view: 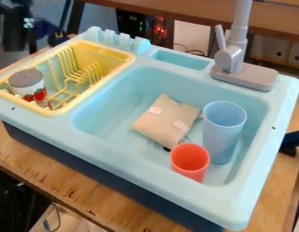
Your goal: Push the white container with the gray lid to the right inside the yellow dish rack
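Note:
At the upper left corner, above and behind the yellow rack, is the black gripper (14,28), dark and blurred, touching none of the things in the sink. In the light blue sink basin (109,106) lies a beige cloth pouch (161,124) with pale patches. To its right a tall blue cup (222,140) stands upright. An orange-red cup (190,164) is in front of the blue cup, near the basin's front wall. A white can (26,83) with strawberries and a grey top sits at the left end of the yellow dish rack (124,57).
A grey faucet (232,59) rises at the sink's back right. A small recessed tray (181,60) is beside it, with scalloped notches on the rim farther left. The sink stands on a wooden table (61,181). Something dark blue (291,141) is at the right edge.

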You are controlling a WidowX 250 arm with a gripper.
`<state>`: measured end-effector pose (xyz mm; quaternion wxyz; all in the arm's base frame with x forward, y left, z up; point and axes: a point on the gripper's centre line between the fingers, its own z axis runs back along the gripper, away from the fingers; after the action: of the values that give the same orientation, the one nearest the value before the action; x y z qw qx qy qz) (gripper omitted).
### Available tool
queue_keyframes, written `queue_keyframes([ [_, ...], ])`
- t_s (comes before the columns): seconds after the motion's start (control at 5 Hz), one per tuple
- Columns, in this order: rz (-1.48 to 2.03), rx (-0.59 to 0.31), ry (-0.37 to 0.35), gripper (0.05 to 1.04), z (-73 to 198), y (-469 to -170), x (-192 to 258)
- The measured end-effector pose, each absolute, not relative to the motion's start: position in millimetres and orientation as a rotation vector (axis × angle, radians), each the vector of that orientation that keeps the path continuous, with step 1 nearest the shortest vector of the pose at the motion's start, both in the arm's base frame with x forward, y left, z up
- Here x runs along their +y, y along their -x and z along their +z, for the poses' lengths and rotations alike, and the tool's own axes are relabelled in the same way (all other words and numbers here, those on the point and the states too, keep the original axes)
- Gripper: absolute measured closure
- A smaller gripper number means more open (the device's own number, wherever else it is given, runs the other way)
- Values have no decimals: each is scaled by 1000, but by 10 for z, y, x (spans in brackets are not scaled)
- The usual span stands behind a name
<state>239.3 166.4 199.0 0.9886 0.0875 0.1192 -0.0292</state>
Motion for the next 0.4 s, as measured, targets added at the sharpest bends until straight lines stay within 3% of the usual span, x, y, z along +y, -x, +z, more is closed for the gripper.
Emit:
queue_keyframes([
  [0.2, -61, 228, -230, 83, 2004, -2323, 1919],
  [0.4, -67, 230, -242, 83, 1895, -2333, 1960],
])
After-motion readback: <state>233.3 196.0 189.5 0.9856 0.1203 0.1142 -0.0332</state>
